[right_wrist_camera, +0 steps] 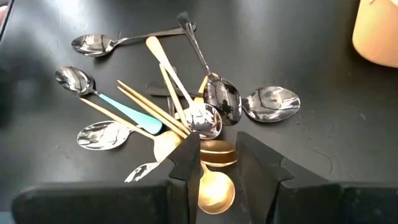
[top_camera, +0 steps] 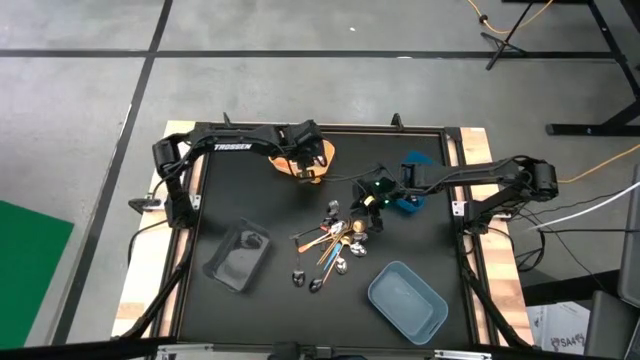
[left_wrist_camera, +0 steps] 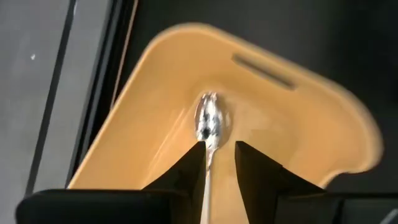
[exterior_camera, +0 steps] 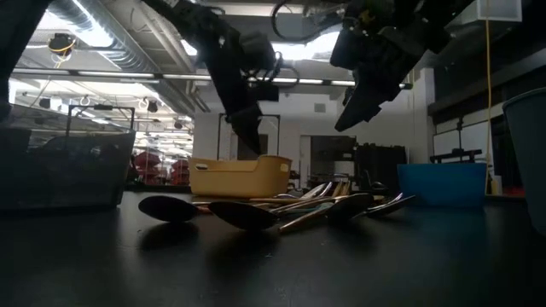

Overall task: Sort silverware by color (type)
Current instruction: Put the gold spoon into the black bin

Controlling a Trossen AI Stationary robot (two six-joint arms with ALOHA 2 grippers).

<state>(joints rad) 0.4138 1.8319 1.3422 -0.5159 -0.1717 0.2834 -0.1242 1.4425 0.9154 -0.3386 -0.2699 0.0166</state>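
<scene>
The silverware pile (top_camera: 335, 240) (exterior_camera: 299, 205) (right_wrist_camera: 180, 112) lies mid-table: silver spoons, gold pieces and a light-blue-handled spoon (right_wrist_camera: 124, 106), crossed over one another. My left gripper (left_wrist_camera: 219, 155) (top_camera: 308, 165) (exterior_camera: 252, 136) points down into the yellow bin (left_wrist_camera: 155, 124) (exterior_camera: 239, 175), open. A silver spoon (left_wrist_camera: 211, 121) shows between its fingers, bowl over the bin's floor. My right gripper (right_wrist_camera: 217, 149) (top_camera: 375, 197) (exterior_camera: 358, 107) hangs open above the pile's far right side, over a gold spoon (right_wrist_camera: 214, 190), touching nothing. My left gripper has the silver spoon's handle (left_wrist_camera: 208, 168) running between its fingers, close along one of them, with the fingers coming from above, pointing down. The gap is wider than the handle. I cannot tell whether a finger touches the spoon.
A blue bin (top_camera: 408, 205) (exterior_camera: 442, 183) sits under the right arm, by the pile's far right. A clear bin (top_camera: 238, 255) (exterior_camera: 68, 166) stands near left. A grey-blue bin (top_camera: 405, 298) (exterior_camera: 529, 153) stands near right. Wooden rails edge the black mat (top_camera: 280, 300).
</scene>
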